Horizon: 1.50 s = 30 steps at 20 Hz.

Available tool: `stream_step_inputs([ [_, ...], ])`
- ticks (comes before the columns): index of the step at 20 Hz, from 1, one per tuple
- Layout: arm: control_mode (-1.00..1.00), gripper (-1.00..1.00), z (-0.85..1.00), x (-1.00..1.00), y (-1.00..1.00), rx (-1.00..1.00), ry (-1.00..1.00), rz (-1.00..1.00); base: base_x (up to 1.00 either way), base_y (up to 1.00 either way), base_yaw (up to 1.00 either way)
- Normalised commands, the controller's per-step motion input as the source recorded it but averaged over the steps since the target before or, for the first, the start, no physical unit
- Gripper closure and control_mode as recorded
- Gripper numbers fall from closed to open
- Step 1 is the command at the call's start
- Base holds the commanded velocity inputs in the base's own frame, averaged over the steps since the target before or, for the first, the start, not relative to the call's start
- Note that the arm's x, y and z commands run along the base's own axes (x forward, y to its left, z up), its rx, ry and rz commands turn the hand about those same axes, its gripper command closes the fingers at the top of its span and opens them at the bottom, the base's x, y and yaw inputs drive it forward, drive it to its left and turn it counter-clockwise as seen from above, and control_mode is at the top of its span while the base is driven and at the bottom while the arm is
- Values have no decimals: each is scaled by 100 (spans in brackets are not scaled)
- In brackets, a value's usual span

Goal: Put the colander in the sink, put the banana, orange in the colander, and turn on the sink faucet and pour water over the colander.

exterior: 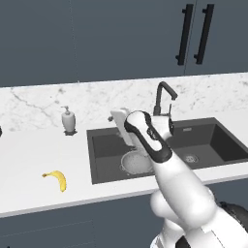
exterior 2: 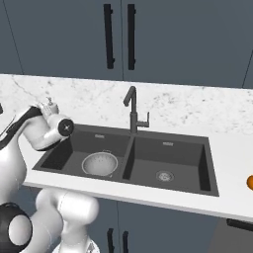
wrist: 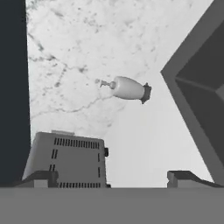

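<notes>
Colander (exterior: 136, 162) sits upright on the floor of the sink's (exterior 2: 207, 163) left basin, as I see it from both base cameras; nothing lies in it. Nearest to me on the left, the banana (exterior: 57, 178) lies flat on the white desk (exterior: 34, 160), well left of the sink and close to the front edge. Far to the right, the orange (exterior 2: 250, 182) rests on the desk beyond the right basin, cut by the edge of my right base picture. The right basin shows its round steel drain (exterior 2: 164, 175).

My arm reaches over the left basin, and my hand (wrist: 109, 177) looks out leftward across the desk; its two tips stand wide apart at the bottom of the hand camera, gripping nothing. Through that camera I see a grey slotted toaster (wrist: 68, 159) between the tips and slightly left, then the soap dispenser (wrist: 127, 89) farther out, with a corner of the sink at one side.

Behind the sink, the faucet (exterior 2: 132, 111) rises at the divider between the basins, its spout dry. The soap dispenser stands against the marble backsplash (exterior: 43, 104), left of the sink. Dark cabinets (exterior 2: 173, 34) with black handles hang above.
</notes>
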Motion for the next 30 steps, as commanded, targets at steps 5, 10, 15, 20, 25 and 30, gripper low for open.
stream_step_inputs([
  [5,-100,-100,23,-70,38,-29,-2,47,0,0,0],
  [10,-100,-100,13,-63,57,-45,7,42,0,0,0],
  [15,-100,-100,8,-60,79,-50,5,30,0,0,0],
  [20,-100,-100,-5,-53,69,-29,-1,16,0,0,0],
  [25,-100,-100,-40,-41,28,-13,-11,3,0,0,0],
  [30,-100,-100,-65,2,0,-2,-19,0,0,0,0],
])
